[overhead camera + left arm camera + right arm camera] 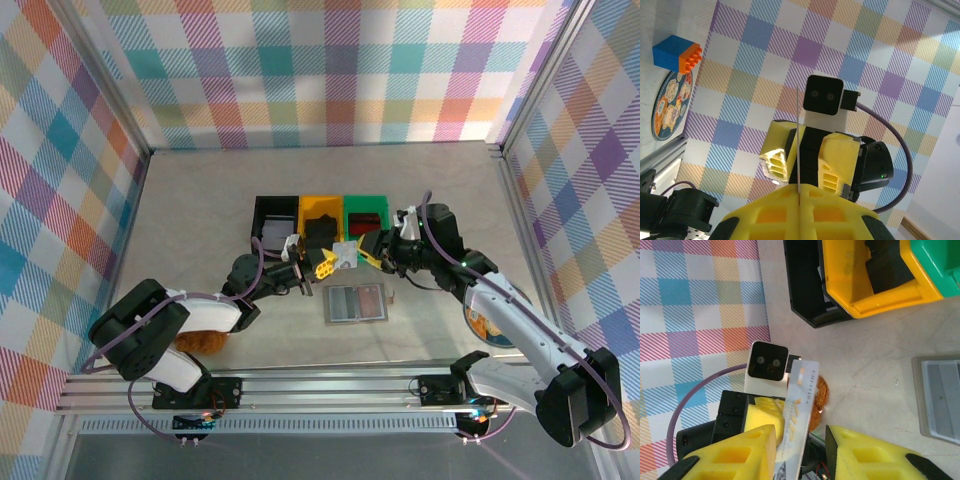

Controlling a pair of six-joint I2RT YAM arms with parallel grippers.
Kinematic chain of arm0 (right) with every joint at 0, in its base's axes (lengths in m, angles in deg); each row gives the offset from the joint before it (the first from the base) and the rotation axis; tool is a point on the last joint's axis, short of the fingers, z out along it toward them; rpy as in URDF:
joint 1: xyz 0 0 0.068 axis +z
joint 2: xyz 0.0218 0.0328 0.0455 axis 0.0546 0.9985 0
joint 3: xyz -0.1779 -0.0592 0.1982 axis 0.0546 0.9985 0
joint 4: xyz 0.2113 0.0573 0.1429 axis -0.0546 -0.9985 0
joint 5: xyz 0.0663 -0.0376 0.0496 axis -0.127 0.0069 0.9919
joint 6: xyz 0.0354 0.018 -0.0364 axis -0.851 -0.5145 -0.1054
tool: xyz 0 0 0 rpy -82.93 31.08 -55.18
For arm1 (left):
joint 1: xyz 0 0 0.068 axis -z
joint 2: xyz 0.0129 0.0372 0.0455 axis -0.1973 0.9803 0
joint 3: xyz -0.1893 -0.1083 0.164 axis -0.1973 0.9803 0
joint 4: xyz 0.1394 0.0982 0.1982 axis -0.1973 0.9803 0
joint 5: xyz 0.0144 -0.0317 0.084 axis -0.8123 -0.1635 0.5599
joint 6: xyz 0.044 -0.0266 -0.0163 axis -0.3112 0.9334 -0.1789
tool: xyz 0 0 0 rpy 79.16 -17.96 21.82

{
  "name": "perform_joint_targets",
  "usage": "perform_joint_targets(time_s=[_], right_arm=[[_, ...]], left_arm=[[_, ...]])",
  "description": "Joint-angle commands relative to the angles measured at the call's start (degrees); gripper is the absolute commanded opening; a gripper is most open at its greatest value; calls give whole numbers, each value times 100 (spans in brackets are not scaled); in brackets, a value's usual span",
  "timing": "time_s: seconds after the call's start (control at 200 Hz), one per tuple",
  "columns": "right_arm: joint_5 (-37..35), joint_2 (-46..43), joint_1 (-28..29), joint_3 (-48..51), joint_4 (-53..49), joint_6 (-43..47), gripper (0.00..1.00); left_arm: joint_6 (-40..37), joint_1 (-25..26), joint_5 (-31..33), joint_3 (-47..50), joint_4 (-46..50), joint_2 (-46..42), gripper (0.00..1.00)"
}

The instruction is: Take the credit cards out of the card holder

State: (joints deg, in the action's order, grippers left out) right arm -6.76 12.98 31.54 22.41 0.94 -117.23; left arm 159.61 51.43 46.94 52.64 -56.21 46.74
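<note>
From above, the card holder [357, 303] lies open mid-tabletop toward the near edge, and one credit card [345, 254] hangs above it between the arms, a handover by the look of it. In the left wrist view, the left pincer [798, 192] is clamped on the card's edge. In the right wrist view, the right pincer [800, 435] gapes around the card, so closing squarely on it comes next. The holder is cut off here, and any cards left inside are hard to make out.

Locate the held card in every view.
Top external: card at centre, between left claw and right claw.
Left wrist: edge-on, a thin line rising from the left claw.
Right wrist: lower centre, face showing.
Shared landmark: the left claw, at the card in all three.
</note>
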Motion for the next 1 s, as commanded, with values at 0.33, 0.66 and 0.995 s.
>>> perform_joint_targets(time_s=[0.33,0.66,0.995], right_arm=[[382,193,33,146,489,-59,27],[397,341,130,102,634,23,19],[174,227,130,55,306,84,3]], left_arm=[[-123,38,-14,-48,-361,-134,0],[-158,88,-26,-64,-359,-112,0],[-153,66,-44,-69,-364,-60,10]])
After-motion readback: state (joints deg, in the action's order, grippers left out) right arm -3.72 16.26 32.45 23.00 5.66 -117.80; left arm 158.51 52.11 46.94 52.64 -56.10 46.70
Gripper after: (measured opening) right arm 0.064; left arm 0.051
